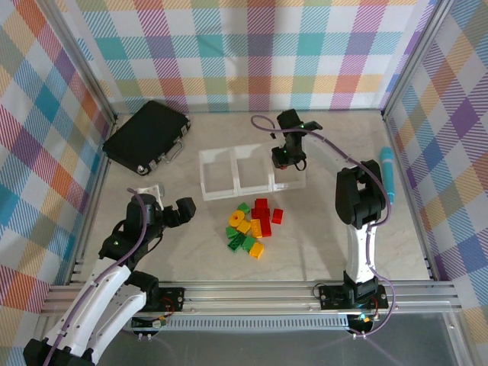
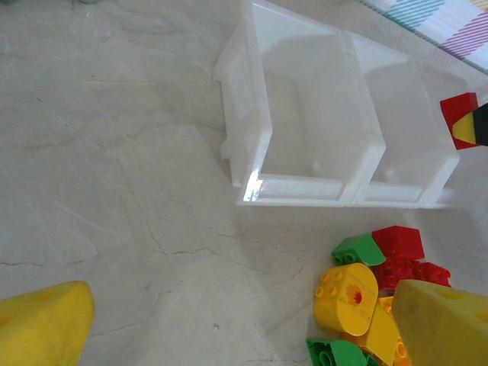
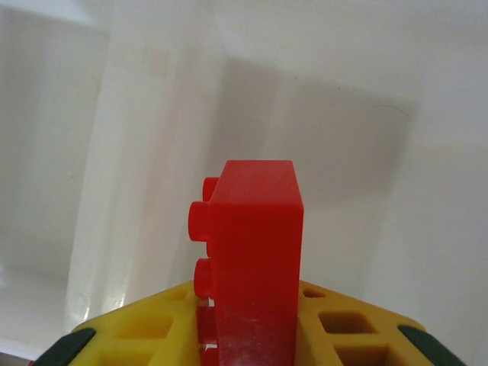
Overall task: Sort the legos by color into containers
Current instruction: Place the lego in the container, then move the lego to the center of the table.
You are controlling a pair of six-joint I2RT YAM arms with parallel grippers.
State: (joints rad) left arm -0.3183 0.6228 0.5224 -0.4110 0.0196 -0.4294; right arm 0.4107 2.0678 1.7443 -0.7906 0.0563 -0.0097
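A loose pile of red, yellow and green legos (image 1: 252, 225) lies on the table in front of the row of three clear containers (image 1: 235, 169). My right gripper (image 1: 288, 158) hangs over the rightmost container, shut on a red lego (image 3: 255, 244) that stands up between its yellow fingers (image 3: 358, 335), with the container's whitish wall (image 3: 152, 152) right behind it. My left gripper (image 1: 183, 210) is open to the left of the pile, nothing between its fingers (image 2: 42, 324). In the left wrist view a yellow lego (image 2: 347, 297), a green one (image 2: 358, 249) and a red one (image 2: 398, 244) lie by the right finger.
A black hard case (image 1: 146, 136) sits at the back left. A blue pen-like object (image 1: 387, 174) lies along the right wall. A small white bracket is part of the left arm. Aluminium rails and plaid walls enclose the table.
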